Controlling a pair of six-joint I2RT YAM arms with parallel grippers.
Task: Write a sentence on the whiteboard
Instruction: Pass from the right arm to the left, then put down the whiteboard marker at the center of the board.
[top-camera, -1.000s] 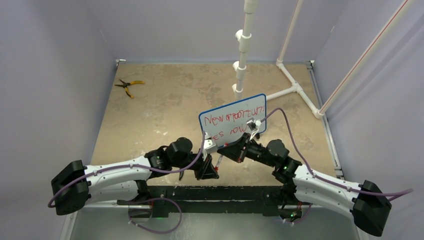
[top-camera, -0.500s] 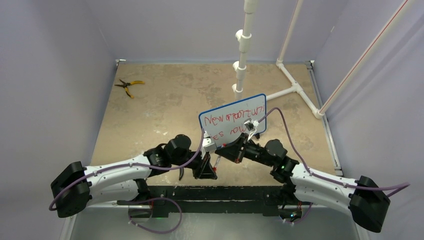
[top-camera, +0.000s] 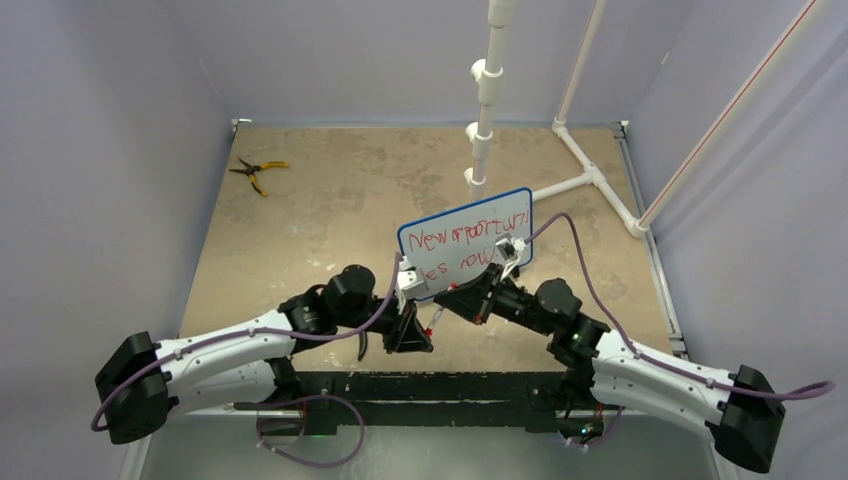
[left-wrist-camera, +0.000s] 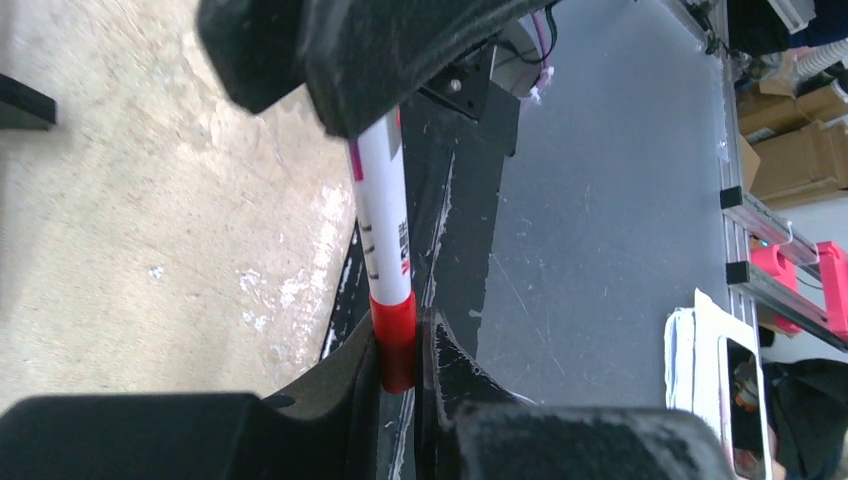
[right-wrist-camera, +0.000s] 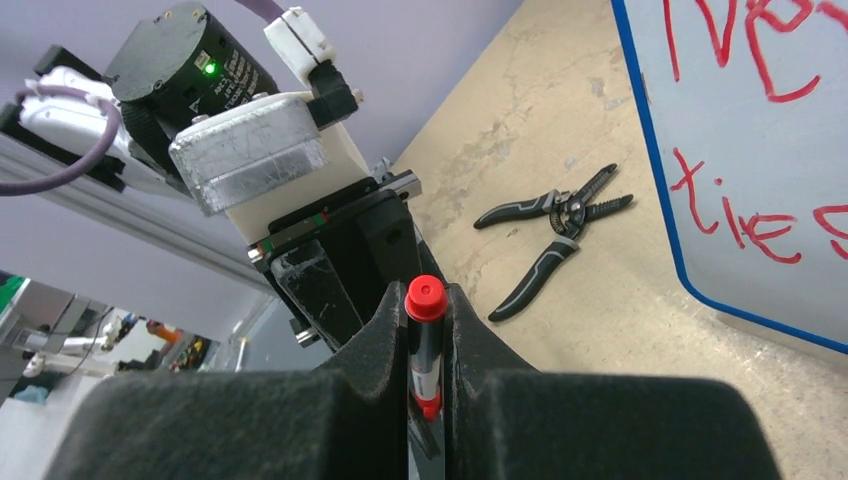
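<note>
Two robot arms meet near the front of a tan table (top-camera: 330, 220), seen from above and from each wrist. The left gripper (left-wrist-camera: 398, 348) has its jaws almost fully closed, pinching the red end of a marker (left-wrist-camera: 385, 235). The marker's white barrel runs straight out from those jaws into the black fingers of the right gripper (right-wrist-camera: 427, 312). The right gripper's jaws are also nearly closed and clamp the same marker. From the right wrist, a red tip of it pokes up between the fingers. The two sets of jaws face each other, close together along the marker.

The whiteboard (top-camera: 480, 248), white with a thin blue frame, stands tilted just beyond and above both sets of jaws. Its lower edge is hidden behind the right gripper in the overhead view. The sentence (top-camera: 468, 234) is red handwriting in two rows; the top row begins "New" and the lower row includes "ties".

A pair of pliers (top-camera: 258, 172) lies well beyond the left jaws, off to their left. White pipework (top-camera: 590, 180) stands behind the board.
</note>
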